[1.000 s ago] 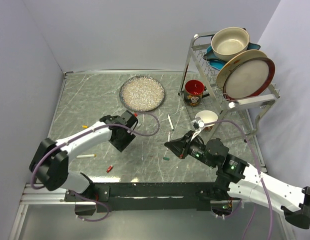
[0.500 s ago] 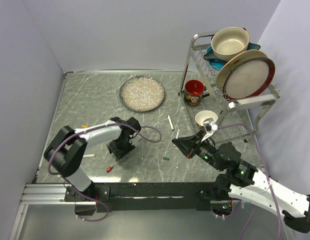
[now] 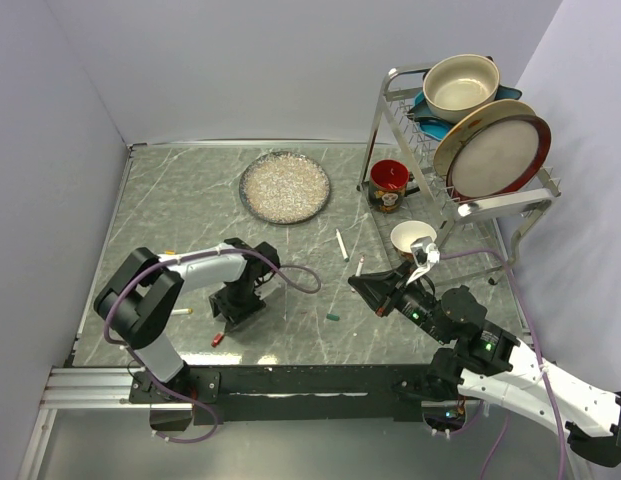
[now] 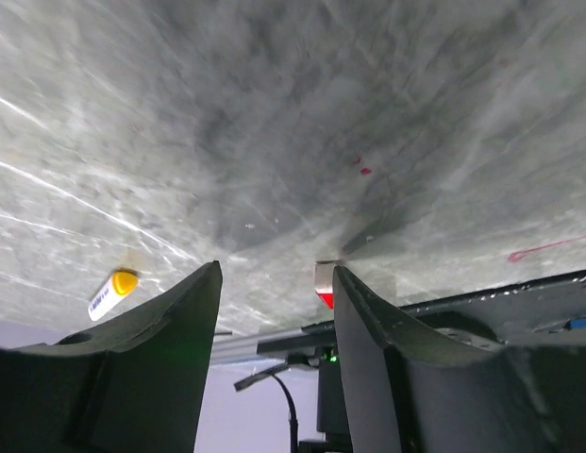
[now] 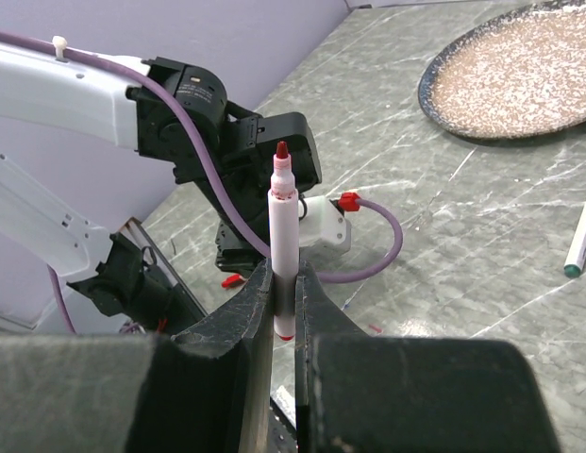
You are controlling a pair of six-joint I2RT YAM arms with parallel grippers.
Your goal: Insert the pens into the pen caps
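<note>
Left gripper [image 4: 276, 276]: hanging wide, red cap [image 4: 323, 286] lower centre, off-centre; needing centring before closing. Right gripper [image 5: 285, 288]: clamping red-tipped pen [image 5: 283, 222] upright.

The speckled round ceramic plate [image 3: 284, 187] lies far back on the grey marbled worktop [image 3: 190, 200], left of the red ceramic mug [image 3: 390, 185]. The red-tipped white marker pen [image 5: 282, 217] stands upright in the right claw [image 5: 283, 283]. A green-tipped white marker pen [image 3: 341, 245] lies between plate and that claw. The small dark green plastic cap [image 3: 333, 317] lies before it. The small red plastic cap [image 3: 218, 339] lies just before the left claw [image 4: 276, 274].
</note>
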